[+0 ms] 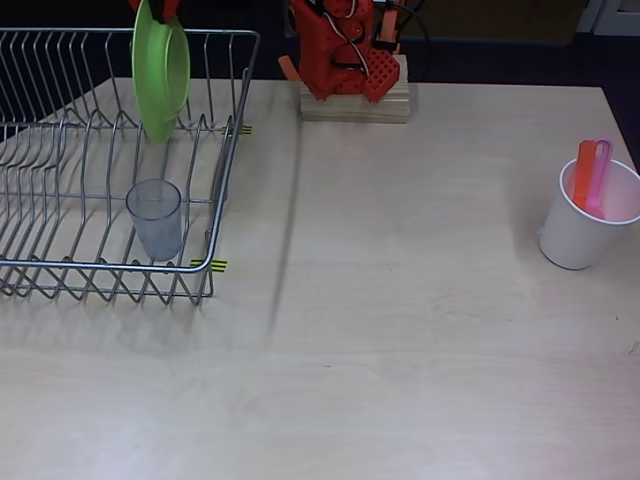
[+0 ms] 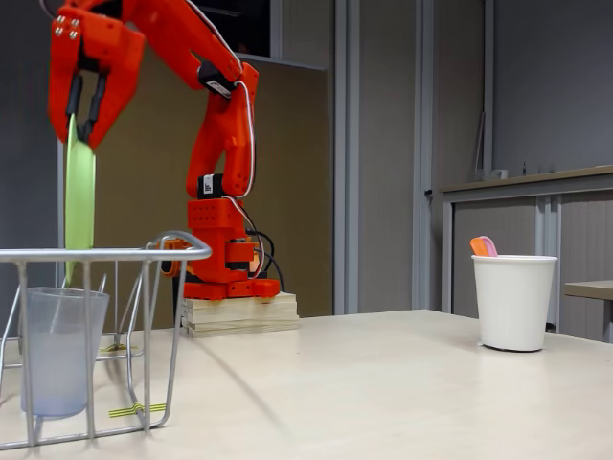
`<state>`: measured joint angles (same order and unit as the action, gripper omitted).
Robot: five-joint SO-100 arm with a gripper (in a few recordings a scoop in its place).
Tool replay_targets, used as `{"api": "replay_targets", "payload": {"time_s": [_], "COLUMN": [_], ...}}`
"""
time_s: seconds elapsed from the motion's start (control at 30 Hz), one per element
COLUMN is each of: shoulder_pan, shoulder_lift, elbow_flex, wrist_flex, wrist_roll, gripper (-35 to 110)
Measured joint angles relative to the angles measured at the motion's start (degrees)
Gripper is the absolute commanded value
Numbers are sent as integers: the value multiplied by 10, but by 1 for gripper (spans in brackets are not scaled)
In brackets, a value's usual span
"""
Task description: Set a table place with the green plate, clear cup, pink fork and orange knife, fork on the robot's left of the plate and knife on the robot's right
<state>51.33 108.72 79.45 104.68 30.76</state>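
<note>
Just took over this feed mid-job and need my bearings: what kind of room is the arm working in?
Probably an office or lab, not a kitchen. The pale table has plain wall panels and a grey cabinet behind it, and the arm's base sits on a wooden block. The dish rack looks like a prop.

The robot is a bright orange-red plastic arm (image 2: 222, 125) built of blocky printed segments, with black motor housings set into its joints and thin black and white cables looping along its side and trailing behind its base. Its orange-red two-finger gripper (image 2: 85, 120) has long tapering fingers (image 2: 117, 101) edged with black inner strips, and a cluster of small silver screw heads on the top corner of the head. The base is a chunky orange-red block with a gridded face, seen in the overhead view, bolted to a pale stacked wooden plinth (image 1: 355, 103).
</note>
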Motion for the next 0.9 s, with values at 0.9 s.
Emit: {"api": "replay_targets", "payload": {"time_s": [0.9], "shoulder_pan": [-502], "shoulder_lift": [45], "elbow_flex": [-154], "wrist_flex": [-33], "wrist_roll": [221], "gripper": [0]}}
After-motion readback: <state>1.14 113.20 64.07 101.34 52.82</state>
